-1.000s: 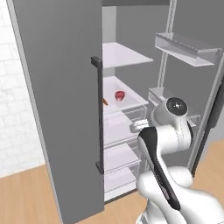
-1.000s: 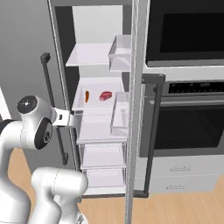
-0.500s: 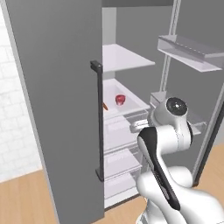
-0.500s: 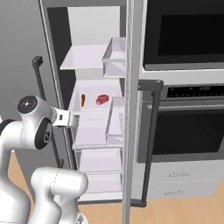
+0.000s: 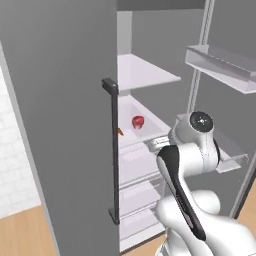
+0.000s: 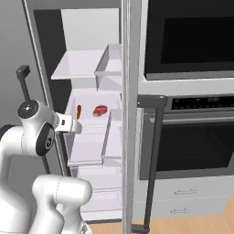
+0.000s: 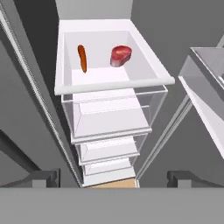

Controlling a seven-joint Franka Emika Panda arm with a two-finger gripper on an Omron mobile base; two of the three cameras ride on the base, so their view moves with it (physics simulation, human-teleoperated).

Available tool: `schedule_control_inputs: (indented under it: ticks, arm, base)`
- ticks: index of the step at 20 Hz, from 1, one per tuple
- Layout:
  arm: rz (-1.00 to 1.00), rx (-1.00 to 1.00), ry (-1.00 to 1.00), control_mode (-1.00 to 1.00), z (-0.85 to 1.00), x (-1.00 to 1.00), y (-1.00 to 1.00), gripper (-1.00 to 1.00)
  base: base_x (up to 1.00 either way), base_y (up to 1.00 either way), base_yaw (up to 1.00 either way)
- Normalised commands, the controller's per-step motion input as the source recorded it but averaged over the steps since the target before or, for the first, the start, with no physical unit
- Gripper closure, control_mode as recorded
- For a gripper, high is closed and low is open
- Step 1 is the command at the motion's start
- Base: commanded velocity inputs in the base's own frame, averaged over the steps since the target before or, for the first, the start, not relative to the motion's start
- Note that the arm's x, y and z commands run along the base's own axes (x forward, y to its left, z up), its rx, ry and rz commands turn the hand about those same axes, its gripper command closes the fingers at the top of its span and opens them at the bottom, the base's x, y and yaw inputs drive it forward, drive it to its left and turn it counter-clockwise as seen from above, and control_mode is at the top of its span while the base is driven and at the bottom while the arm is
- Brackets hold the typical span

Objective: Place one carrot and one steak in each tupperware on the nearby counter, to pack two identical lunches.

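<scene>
A carrot (image 7: pixel 82 58) and a steak (image 7: pixel 121 55) lie side by side on a white fridge shelf (image 7: pixel 114 83), the carrot to the left in the hand view. The steak (image 5: pixel 138 121) also shows from the left base view, with the carrot (image 5: pixel 120 131) half hidden behind the door edge. From the right base view, carrot (image 6: pixel 78 111) and steak (image 6: pixel 100 110) rest on the same shelf. My gripper (image 7: pixel 113 178) is open and holds nothing. It hangs in front of the shelf, short of both items. The tupperware and the counter are out of view.
The fridge's left door with its dark handle (image 5: pixel 112 150) stands close on the left. The right door carries bins (image 5: pixel 220 60). Clear drawers (image 7: pixel 109 118) sit under the shelf, and another shelf (image 5: pixel 145 72) lies above it. A wall oven (image 6: pixel 192 132) is to the right.
The whole picture has shifted and the fridge looks closer, so the base has moved. Carrot and steak stay on their shelf. The gripper stays open.
</scene>
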Motion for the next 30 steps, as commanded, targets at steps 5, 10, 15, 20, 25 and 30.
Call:
schedule_control_inputs:
  ticks: [5,10,15,20,25,30]
  arm:
    - [0.0,0.0,0.0,1.0,0.0,0.0,0.0,-1.0]
    - [0.0,0.0,0.0,1.0,0.0,0.0,0.0,-1.0]
    - [0.0,0.0,0.0,1.0,0.0,0.0,0.0,-1.0]
    - [0.0,0.0,0.0,1.0,0.0,0.0,0.0,-1.0]
    - [0.0,0.0,0.0,-1.0,0.0,0.17,0.0,-1.0]
    - [-0.01,0.0,0.0,-1.0,0.0,0.99,-0.04,-1.0]
  base:
    - [0.67,-0.05,-0.08]
    - [0.53,-0.26,-0.03]
    - [0.07,-0.13,0.0]
    - [0.0,-0.15,0.0]
    - [0.0,0.0,0.0]
    - [0.0,0.0,0.0]
